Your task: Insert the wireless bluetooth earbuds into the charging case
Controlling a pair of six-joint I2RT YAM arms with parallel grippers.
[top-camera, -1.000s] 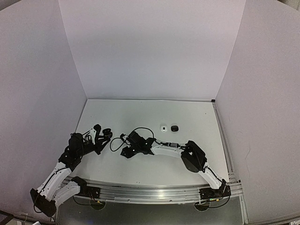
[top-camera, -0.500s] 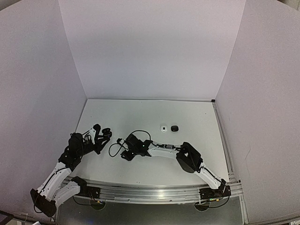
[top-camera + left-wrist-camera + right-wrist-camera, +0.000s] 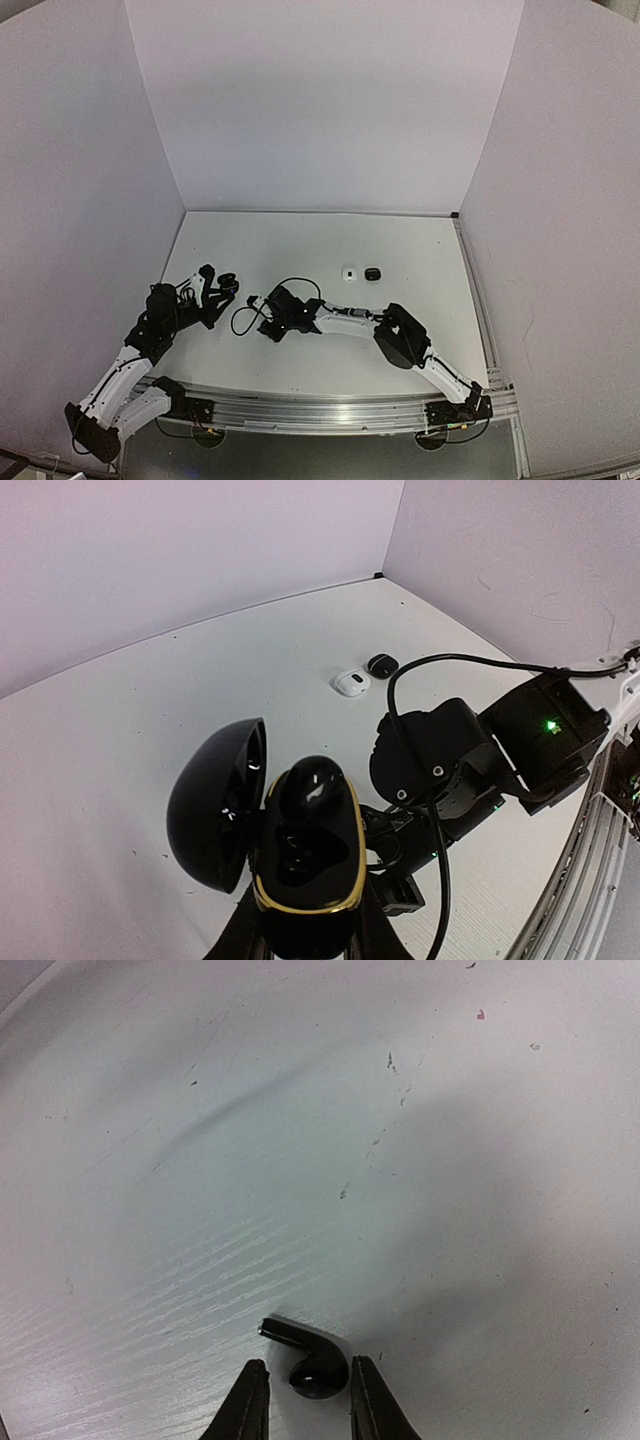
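White tabletop (image 3: 300, 240) bears a black earbud (image 3: 318, 1368) between the right gripper's (image 3: 306, 1402) fingers, which flank it closely, though a pinch cannot be told, while the left gripper's (image 3: 305, 932) fingers pinch the open charging case (image 3: 305, 855) at near left, so insertion lies ahead.

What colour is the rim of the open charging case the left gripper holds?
Gold, ringing the glossy black rounded case; clearest in the left wrist view.

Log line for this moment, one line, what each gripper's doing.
left gripper: holds open charging case | right gripper: jaws straddle black earbud on table, grip unclear | earbud not yet inserted
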